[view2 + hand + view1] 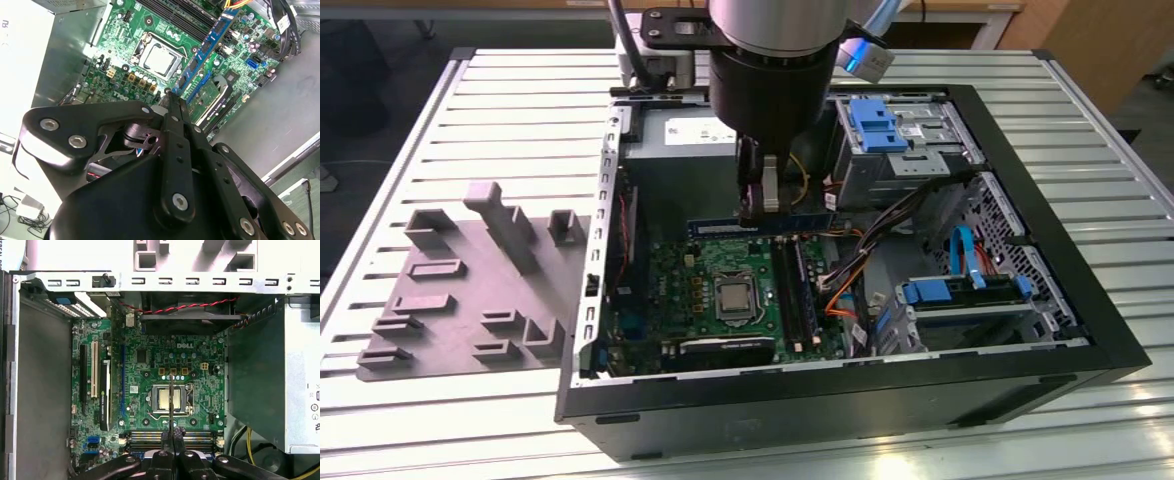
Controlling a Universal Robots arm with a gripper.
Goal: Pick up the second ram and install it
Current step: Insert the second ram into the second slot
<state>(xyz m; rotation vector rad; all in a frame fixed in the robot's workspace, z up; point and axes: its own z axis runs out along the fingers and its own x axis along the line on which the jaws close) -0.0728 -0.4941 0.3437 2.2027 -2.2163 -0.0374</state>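
Claw (172, 434): yours is clenched on the ram (204, 50), pinching its flat faces near mid-length, likely so it hangs balanced.
Ram: you hold it on edge above the board (190, 360), apparently clear of it, which leaves the lower edge free.
Slots (145, 439): beside the CPU socket (161, 401); your ram runs crosswise to them and is not yet seated.
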